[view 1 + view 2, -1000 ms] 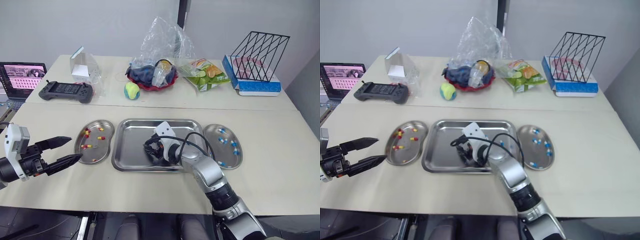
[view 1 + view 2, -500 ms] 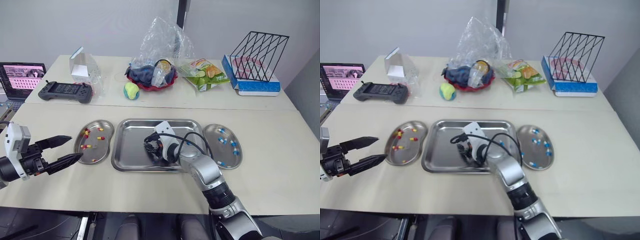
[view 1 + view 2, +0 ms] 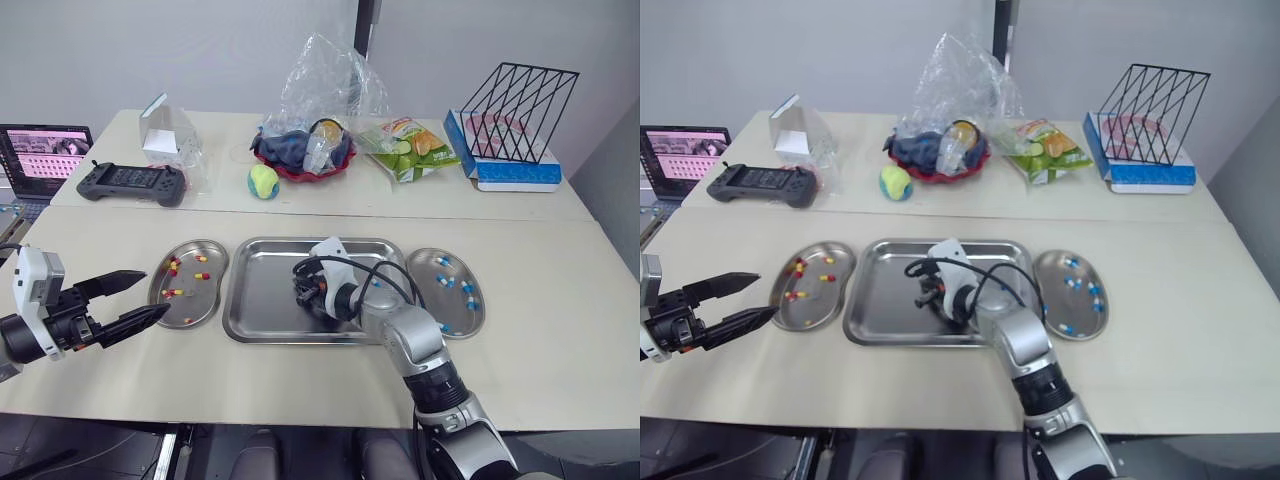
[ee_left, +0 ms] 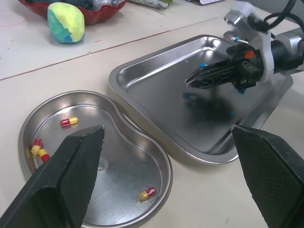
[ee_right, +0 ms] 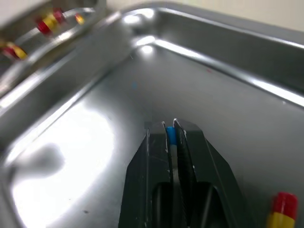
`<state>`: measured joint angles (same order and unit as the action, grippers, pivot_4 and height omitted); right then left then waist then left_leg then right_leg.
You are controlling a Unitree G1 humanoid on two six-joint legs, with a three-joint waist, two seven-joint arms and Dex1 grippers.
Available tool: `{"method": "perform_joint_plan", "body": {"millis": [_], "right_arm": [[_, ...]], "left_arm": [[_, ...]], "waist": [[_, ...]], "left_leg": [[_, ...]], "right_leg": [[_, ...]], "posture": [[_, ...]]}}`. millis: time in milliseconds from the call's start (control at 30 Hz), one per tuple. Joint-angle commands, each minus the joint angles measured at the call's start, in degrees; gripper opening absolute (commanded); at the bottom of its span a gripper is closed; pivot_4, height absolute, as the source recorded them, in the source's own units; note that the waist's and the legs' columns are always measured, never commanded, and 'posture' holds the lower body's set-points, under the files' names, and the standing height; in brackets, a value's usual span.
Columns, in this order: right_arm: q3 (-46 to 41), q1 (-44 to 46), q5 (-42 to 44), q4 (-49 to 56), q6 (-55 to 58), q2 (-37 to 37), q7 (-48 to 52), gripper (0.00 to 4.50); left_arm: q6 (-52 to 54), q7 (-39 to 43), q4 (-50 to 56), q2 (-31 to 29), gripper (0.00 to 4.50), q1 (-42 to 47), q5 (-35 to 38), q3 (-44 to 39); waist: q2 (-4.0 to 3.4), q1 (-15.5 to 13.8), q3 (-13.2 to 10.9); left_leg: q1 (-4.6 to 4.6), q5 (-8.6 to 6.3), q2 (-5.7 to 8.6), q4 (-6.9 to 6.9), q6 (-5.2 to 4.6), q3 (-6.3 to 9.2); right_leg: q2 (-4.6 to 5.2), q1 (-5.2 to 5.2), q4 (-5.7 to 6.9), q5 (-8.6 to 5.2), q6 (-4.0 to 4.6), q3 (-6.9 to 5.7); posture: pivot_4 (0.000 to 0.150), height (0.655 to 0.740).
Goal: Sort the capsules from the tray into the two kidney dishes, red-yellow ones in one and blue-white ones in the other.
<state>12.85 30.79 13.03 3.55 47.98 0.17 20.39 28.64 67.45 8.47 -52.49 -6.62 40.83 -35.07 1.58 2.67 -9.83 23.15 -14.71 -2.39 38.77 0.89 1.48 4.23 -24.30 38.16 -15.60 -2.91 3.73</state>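
A steel tray (image 3: 262,290) lies between two kidney dishes. The left dish (image 3: 205,300) holds several red-yellow capsules (image 4: 69,121). The right dish (image 3: 452,303) holds several blue-white capsules (image 3: 444,281). My right gripper (image 5: 171,127) is low over the tray's middle, shut on a blue-white capsule (image 5: 170,137) whose blue end shows between the fingertips. One red-yellow capsule (image 5: 281,209) lies on the tray floor beside that gripper. My left gripper (image 3: 140,298) hovers just left of the left dish, open wide with nothing between its fingers (image 4: 71,180).
Along the back of the table sit a black game controller (image 3: 133,182), a yellow-green ball (image 3: 264,181), a red bowl under a plastic bag (image 3: 305,150), a snack bag (image 3: 415,148) and a black wire rack (image 3: 518,110). A laptop screen (image 3: 45,152) stands at the far left.
My right gripper's fingers have closed onto the blue-white capsule in the tray and shifted slightly toward the tray's back. The left arm has stayed put, still open.
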Motion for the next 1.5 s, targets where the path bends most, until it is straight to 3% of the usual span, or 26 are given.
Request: {"method": "perform_joint_plan", "body": {"millis": [33,167,267,400,500,633,933,1367,1500], "right_arm": [[-3.53,1.58,4.1,4.66,2.64,-0.13,1.43,0.06],[-10.11,3.54,11.67,9.45,6.08,-5.87,8.01,0.06],[-15.33,2.11,15.68,10.27,5.9,-17.08,16.29,0.06],[-20.62,-1.03,14.63,5.68,1.78,-31.49,22.22,0.06],[-22.55,-2.97,13.59,1.9,-0.78,-38.05,24.64,0.06],[-23.21,-6.06,13.34,-0.27,-3.97,-42.12,27.87,0.06],[-20.88,-9.81,13.76,-0.74,-3.29,-43.67,30.9,0.06],[-25.54,-7.4,14.66,-6.18,-7.98,-49.4,35.73,4.47],[-31.19,-6.26,14.91,-13.54,-14.02,-50.79,37.52,4.47]], "left_arm": [[-0.32,-0.07,1.52,-0.14,4.5,0.52,1.16,-1.42],[-0.79,0.44,0.65,-0.19,4.5,0.98,0.68,-0.57],[-0.68,0.71,-0.65,-0.32,4.5,2.92,0.15,1.77],[-1.34,0.8,-1.82,0.11,4.5,5.09,-0.46,3.74],[-1.93,1.02,-2.45,0.37,4.5,6.13,-0.75,4.9],[-2.14,1.16,-3.01,0.34,4.5,7.48,-0.8,6.23],[-3.69,1.66,-4.42,0.19,4.5,8.62,-1.73,7.48],[-5.05,2.33,-6.72,0.02,4.5,10.0,-3.07,7.83],[-6.9,2.73,-8.81,-0.02,4.5,9.81,-3.95,7.49]], "waist": [[0.0,-0.05,0.0],[-0.01,-0.17,-0.01],[0.0,-0.75,-0.01],[0.01,-1.23,-0.01],[0.01,-0.72,-0.01],[0.01,0.04,-0.01],[0.0,-0.22,-0.01],[0.0,-0.4,-0.02],[0.0,-0.42,-0.02]], "left_leg": [[0.0,0.0,0.0,0.0,0.0,0.0],[0.01,0.0,0.01,0.01,0.0,0.0],[0.01,0.0,0.05,0.02,0.0,0.03],[0.02,0.0,0.2,0.03,-0.01,0.02],[0.0,-0.01,0.14,-0.02,-0.02,0.0],[0.0,-0.01,0.07,-0.04,-0.03,-0.02],[0.02,-0.01,0.11,0.02,-0.04,-0.03],[0.02,-0.01,0.15,0.04,-0.03,-0.03],[0.01,-0.01,0.14,0.04,-0.03,-0.03]], "right_leg": [[0.0,0.0,0.0,0.0,0.0,0.0],[0.01,0.0,-0.01,0.0,0.0,0.0],[0.07,0.08,-0.08,0.0,0.0,-0.06],[0.18,0.13,-0.13,0.0,-0.01,-0.07],[0.1,0.08,-0.1,-0.01,-0.01,-0.02],[0.05,0.07,-0.1,-0.01,-0.01,0.01],[0.1,0.08,-0.09,0.0,-0.01,0.02],[0.13,0.1,-0.09,0.0,-0.01,0.02],[0.13,0.11,-0.1,0.0,-0.01,0.02]], "posture": [[0.15,0.7174],[0.15,0.7174],[0.15,0.7174],[0.15,0.7174],[0.15,0.7174],[0.15,0.7174],[0.15,0.7174],[0.15,0.7174],[0.15,0.7174]]}}
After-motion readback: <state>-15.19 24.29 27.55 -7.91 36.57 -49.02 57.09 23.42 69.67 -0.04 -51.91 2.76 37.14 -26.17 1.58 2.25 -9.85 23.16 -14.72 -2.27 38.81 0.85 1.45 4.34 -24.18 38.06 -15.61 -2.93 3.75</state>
